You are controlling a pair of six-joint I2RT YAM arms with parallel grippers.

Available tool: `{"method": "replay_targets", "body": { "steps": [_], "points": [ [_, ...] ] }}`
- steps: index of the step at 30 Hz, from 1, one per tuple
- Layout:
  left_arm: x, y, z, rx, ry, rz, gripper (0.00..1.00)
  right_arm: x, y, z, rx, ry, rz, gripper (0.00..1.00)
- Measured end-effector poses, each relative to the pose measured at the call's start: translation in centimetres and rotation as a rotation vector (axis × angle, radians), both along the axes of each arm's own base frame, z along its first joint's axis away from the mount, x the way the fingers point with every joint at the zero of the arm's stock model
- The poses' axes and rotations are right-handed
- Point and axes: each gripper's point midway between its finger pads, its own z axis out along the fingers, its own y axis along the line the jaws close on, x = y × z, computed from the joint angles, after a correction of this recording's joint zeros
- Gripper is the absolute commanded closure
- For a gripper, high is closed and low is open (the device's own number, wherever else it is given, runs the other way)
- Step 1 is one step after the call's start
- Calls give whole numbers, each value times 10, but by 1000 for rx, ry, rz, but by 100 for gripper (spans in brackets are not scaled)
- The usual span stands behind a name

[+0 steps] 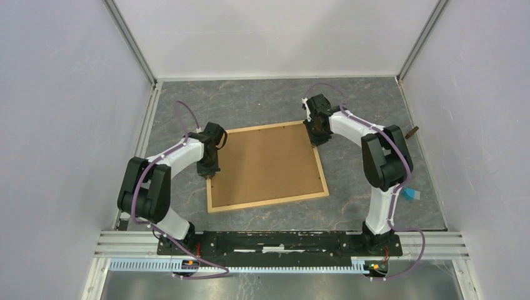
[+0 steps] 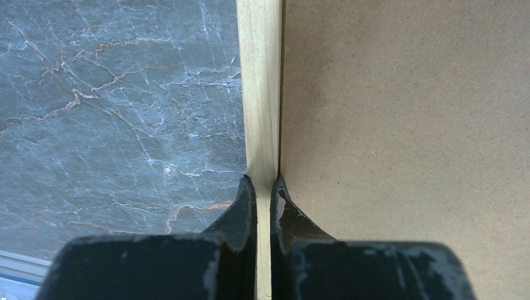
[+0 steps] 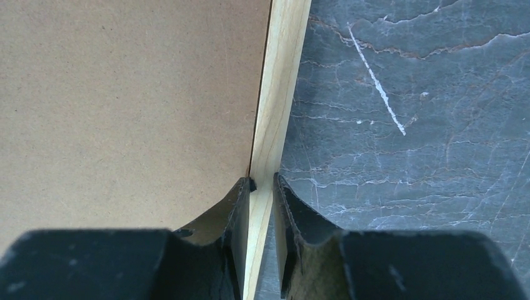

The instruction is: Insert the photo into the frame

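The frame [image 1: 269,201], thin light wood, lies flat on the grey marbled table. A plain brown backing board [image 1: 265,164] fills its opening. The photo is hidden. My left gripper [image 1: 210,175] is at the frame's left rail, about halfway along. In the left wrist view the gripper [image 2: 263,181] is shut on that rail [image 2: 259,81], one finger on the table side and one on the board [image 2: 406,125] side. My right gripper [image 1: 315,139] is near the frame's far right corner. Its fingertips [image 3: 263,180] straddle the right rail [image 3: 281,75], which runs slightly askew between them beside the board [image 3: 125,94].
A small blue object [image 1: 409,194] lies by the right arm's base, and a small brown piece [image 1: 410,132] by the right wall. White walls enclose the table on three sides. A metal rail [image 1: 281,240] carrying both arm bases runs along the near edge.
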Motion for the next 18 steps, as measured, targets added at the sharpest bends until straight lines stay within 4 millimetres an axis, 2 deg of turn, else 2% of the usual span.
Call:
{"method": "replay_targets", "body": {
  "steps": [18],
  "points": [
    [0,-1,0,-5,2,-1,98,-3,5,-6,77,30,7,69]
  ]
}}
